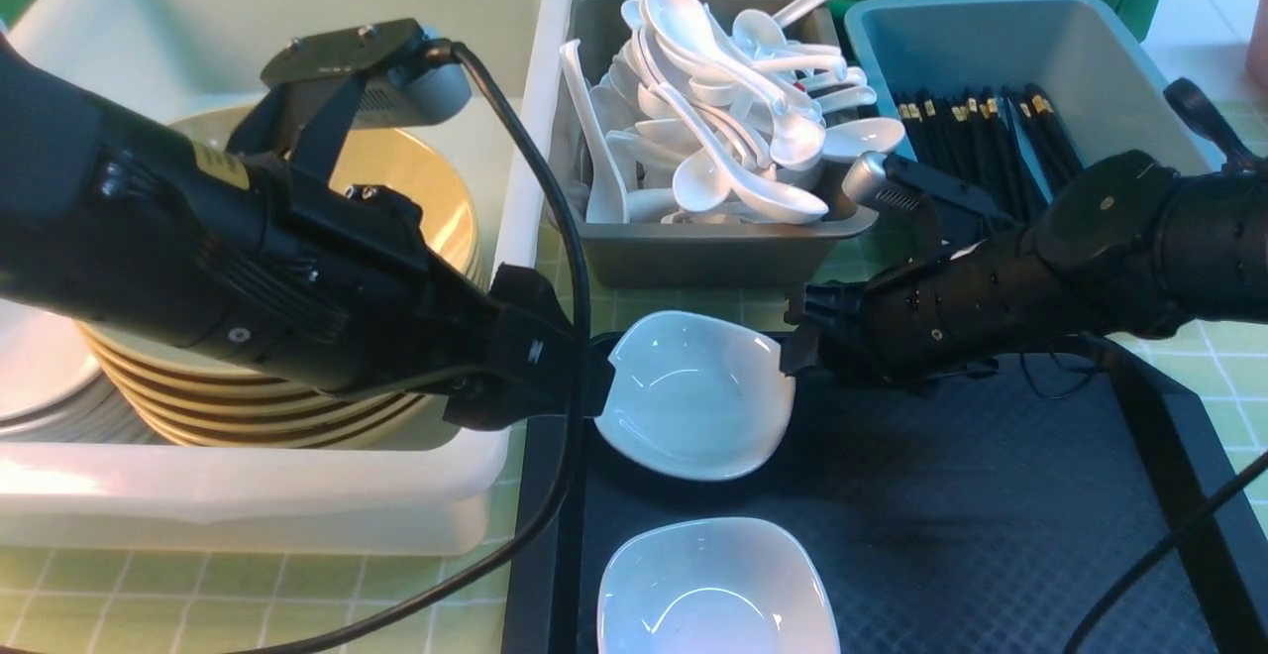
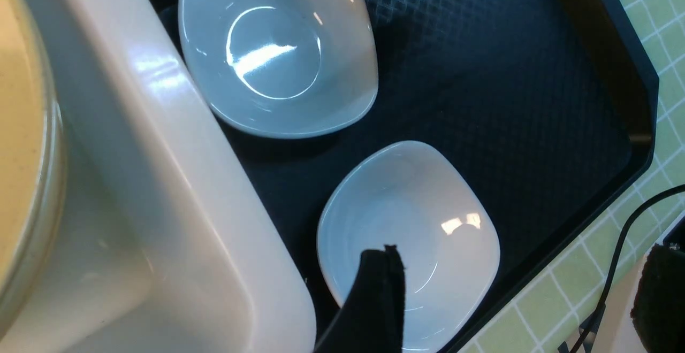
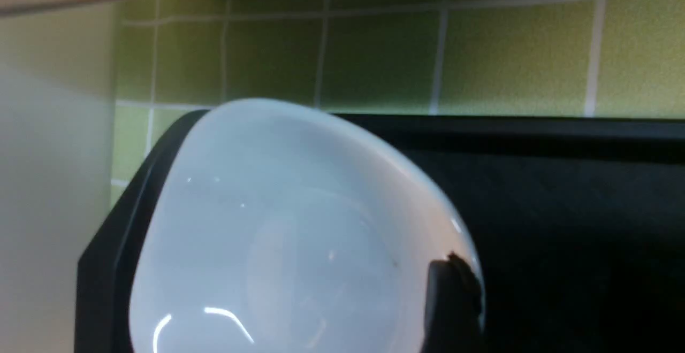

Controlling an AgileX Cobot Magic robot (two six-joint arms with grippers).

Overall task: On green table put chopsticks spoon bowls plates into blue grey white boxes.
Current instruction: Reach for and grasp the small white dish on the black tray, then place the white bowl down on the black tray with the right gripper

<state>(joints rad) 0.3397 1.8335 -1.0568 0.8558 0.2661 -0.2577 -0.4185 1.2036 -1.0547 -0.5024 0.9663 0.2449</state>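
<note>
Two white plates lie on a black tray [image 1: 941,495]. My right gripper [image 1: 792,332] is open astride the right rim of the far plate [image 1: 693,406] [image 3: 278,235], which looks tilted. One of its fingers [image 3: 452,299] sits just inside the rim, and the other is lost against the dark tray. My left gripper [image 1: 594,381] [image 2: 519,294] stands wide open and empty by that plate's left rim. The near plate [image 1: 713,595] [image 2: 428,208] lies flat. The white box [image 1: 535,89] holds stacked tan bowls [image 1: 426,188]. Spoons [image 1: 713,139] fill the grey box [image 1: 713,248], and chopsticks [image 1: 981,139] lie in the blue box [image 1: 991,40].
The tray rests on the green table [image 1: 248,595], hard against the white box's wall [image 2: 160,182]. Greyish dishes [image 1: 30,367] sit beside the bowls in the white box. The left arm's cable [image 1: 555,188] loops over the white box's rim and down to the table.
</note>
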